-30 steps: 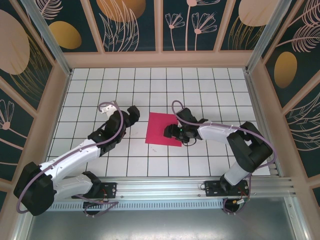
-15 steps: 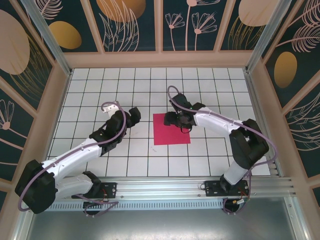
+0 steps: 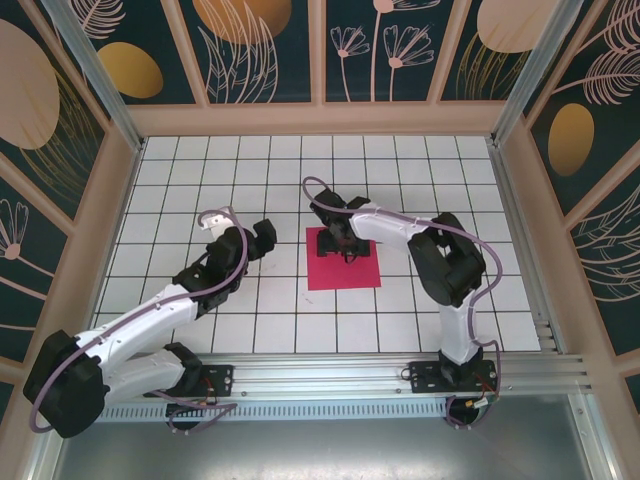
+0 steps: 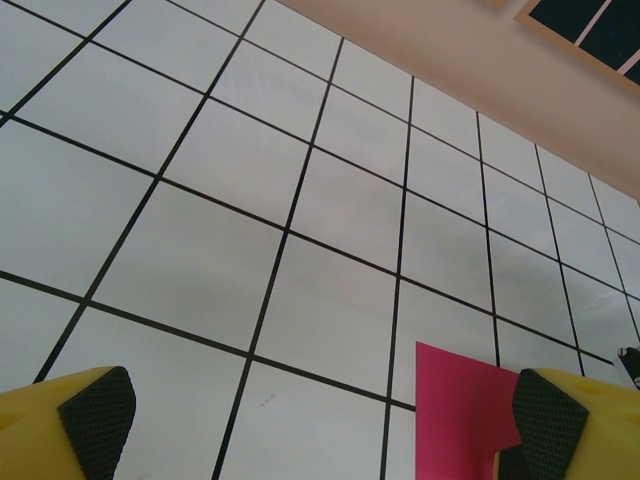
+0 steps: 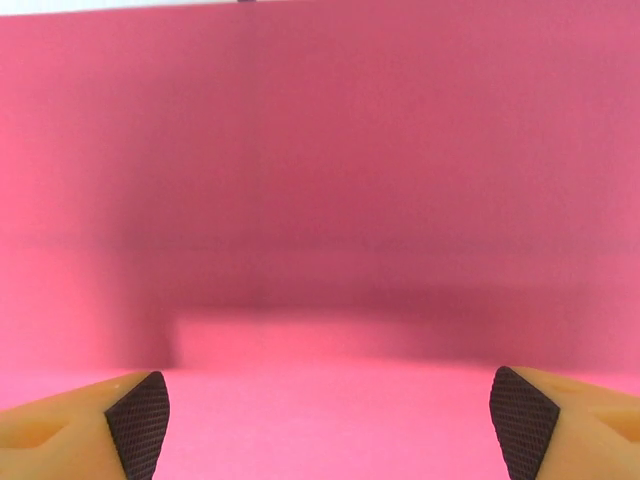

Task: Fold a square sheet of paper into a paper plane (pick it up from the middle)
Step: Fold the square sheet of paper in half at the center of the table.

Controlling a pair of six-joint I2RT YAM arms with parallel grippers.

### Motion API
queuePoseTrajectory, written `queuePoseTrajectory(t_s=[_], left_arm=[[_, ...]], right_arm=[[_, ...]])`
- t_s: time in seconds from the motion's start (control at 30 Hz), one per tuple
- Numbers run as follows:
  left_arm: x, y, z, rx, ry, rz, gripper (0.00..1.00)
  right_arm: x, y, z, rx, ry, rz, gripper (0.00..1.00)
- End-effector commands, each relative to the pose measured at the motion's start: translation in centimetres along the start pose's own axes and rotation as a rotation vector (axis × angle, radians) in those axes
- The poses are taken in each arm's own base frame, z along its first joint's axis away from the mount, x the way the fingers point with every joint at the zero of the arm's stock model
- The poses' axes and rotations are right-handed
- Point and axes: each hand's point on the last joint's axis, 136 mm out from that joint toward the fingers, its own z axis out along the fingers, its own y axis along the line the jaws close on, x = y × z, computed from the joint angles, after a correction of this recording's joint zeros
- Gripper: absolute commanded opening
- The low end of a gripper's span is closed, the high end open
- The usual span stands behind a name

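sheet (image 3: 345, 272): pink sq, flat on grid table (image 3: 200, 170), mid-table, btwn the arms
R gripper (image 3: 337, 240): over sheet's middle, fingers spread wide, nothing pinched; wrist cam shows pink under both pads (image 5: 140, 420)
L gripper (image 3: 262, 234): spread wide, empty, just left of sheet, not touching
handling: prob v. light, thin, floppy; lies flush so hard to get under, likely slides on tile, creases easily
grip pt: middle per task, press + pinch up a ridge, gently

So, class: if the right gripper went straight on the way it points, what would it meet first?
Probably the square sheet of paper, directly ahead of the right gripper and its open fingers; how near is unclear.
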Motion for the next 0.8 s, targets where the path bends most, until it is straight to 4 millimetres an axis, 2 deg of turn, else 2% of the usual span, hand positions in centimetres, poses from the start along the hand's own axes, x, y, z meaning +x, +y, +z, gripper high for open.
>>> queuePoseTrajectory(t_s=[0.0, 0.3, 0.53, 0.7, 0.77], left_arm=[[0.0, 0.9, -0.1, -0.025, -0.012, 0.027, 0.98], [0.3, 0.8, 0.1, -0.017, -0.001, 0.026, 0.98], [0.7, 0.6, 0.2, -0.01, 0.014, 0.026, 0.98], [0.9, 0.2, 0.4, -0.002, 0.027, 0.025, 0.99], [0.9, 0.1, 0.5, 0.001, 0.034, 0.023, 0.98]], right_arm=[[-0.2, -0.2, 0.3, 0.029, 0.019, -0.034, 0.86], [1.7, -0.7, 2.8, 0.045, 0.099, -0.048, 0.85], [2.8, -1.0, 3.6, 0.025, 0.131, -0.037, 0.81], [2.2, -1.7, 3.0, 0.095, 0.1, -0.046, 0.79], [1.7, -1.5, 2.4, 0.095, 0.081, -0.044, 0.74]])
